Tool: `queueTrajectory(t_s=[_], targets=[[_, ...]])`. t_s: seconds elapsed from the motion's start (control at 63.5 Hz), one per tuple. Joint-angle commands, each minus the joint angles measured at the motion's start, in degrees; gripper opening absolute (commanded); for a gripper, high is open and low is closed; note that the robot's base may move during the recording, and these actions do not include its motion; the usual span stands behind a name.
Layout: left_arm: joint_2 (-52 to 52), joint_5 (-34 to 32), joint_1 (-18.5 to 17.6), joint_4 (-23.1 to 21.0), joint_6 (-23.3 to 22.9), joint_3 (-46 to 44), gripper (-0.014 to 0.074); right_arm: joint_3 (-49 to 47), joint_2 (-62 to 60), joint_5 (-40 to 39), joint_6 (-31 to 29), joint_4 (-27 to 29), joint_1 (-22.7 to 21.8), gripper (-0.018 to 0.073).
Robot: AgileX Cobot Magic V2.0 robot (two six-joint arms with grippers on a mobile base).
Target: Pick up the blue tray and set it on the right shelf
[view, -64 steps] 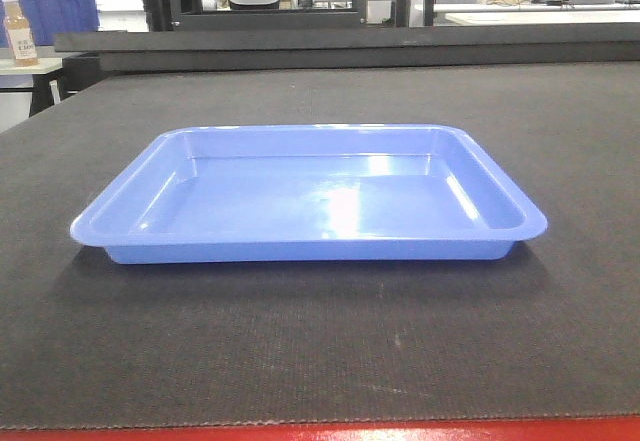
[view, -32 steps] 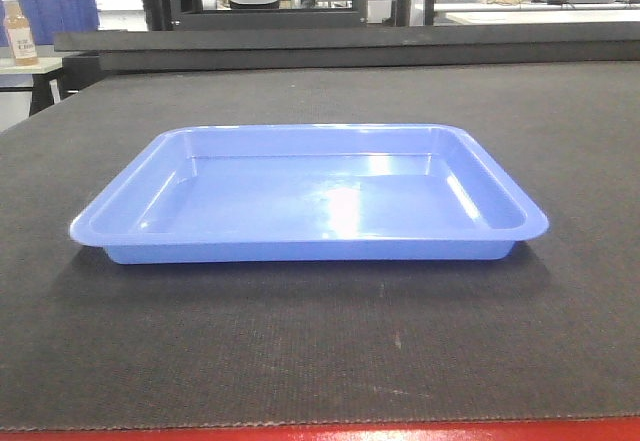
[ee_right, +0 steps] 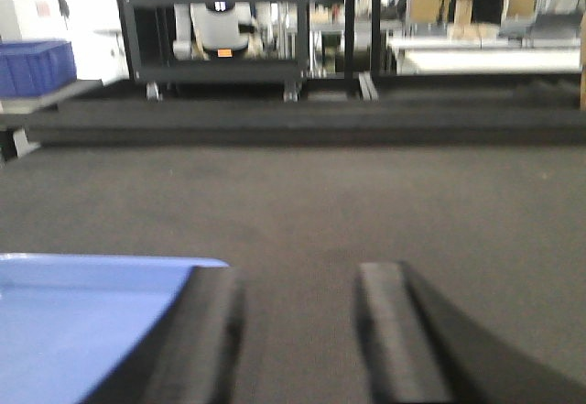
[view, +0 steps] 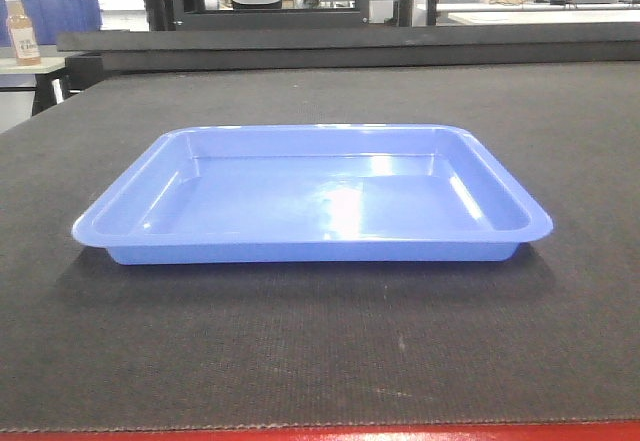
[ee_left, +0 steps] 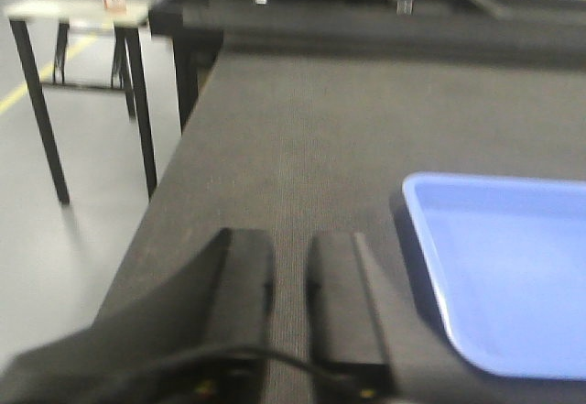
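The blue tray (view: 320, 201) lies flat and empty on the black mat (view: 300, 361) in the front view. No gripper shows there. In the left wrist view my left gripper (ee_left: 289, 239) hovers high over the mat just left of the tray's left end (ee_left: 513, 276), its jaws a narrow gap apart and empty. In the right wrist view my right gripper (ee_right: 298, 276) is open and empty beside the tray's right end (ee_right: 82, 322), with its left finger (ee_right: 206, 331) overlapping the tray's corner. The right shelf is out of view.
The mat's red front edge (view: 320, 433) runs along the bottom. A raised black ledge (view: 350, 46) bounds the far side. Beyond the left edge stand a side table (ee_left: 73, 5) with a bottle (view: 20, 29) and a deep blue bin (view: 60, 6). A black rack (ee_right: 220, 28) stands behind.
The front view has shifted very slightly, so the tray sits a few pixels further right in it. The tray lies in the same place on the mat.
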Motion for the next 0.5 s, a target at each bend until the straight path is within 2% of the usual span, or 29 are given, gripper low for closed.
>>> queueTrajectory(t_s=[0.0, 0.063, 0.11, 0.157, 0.252, 0.299, 0.394, 0.488], targets=[[5.0, -1.3, 0.0, -1.6, 0.4, -3.6, 0.0260, -2.4, 6.1, -4.8, -0.4, 0.2, -0.2, 0.0582], [8.2, -1.7, -0.7, -3.3, 0.4, -4.5, 0.0358, -2.9, 9.0, -6.5, -0.4, 0.2, 1.1, 0.0599], [10.2, -2.4, -2.8, -5.3, 0.6, -5.3, 0.0427, -3.7, 11.3, -6.6, -0.4, 0.2, 2.2, 0.0592], [11.8, -2.4, -4.7, -7.3, 2.1, -6.4, 0.0456, -5.3, 13.0, -5.8, -0.4, 0.2, 3.4, 0.0592], [17.0, -0.5, -9.9, -12.6, 10.3, -9.4, 0.0461, -10.2, 18.0, -2.1, -0.4, 0.2, 7.1, 0.0592], [20.2, 0.3, -13.0, -14.8, 12.3, -11.4, 0.0460, -13.1, 21.0, -0.1, -0.4, 0.2, 9.1, 0.0592], [27.6, 0.6, -17.8, -16.1, 12.4, -15.3, 0.0455, -19.6, 28.5, 3.8, -0.4, 0.2, 13.0, 0.0592], [35.1, 0.6, -20.6, -16.1, 12.2, -20.1, 0.0454, -25.9, 36.3, 8.9, -0.4, 0.2, 16.1, 0.0592]])
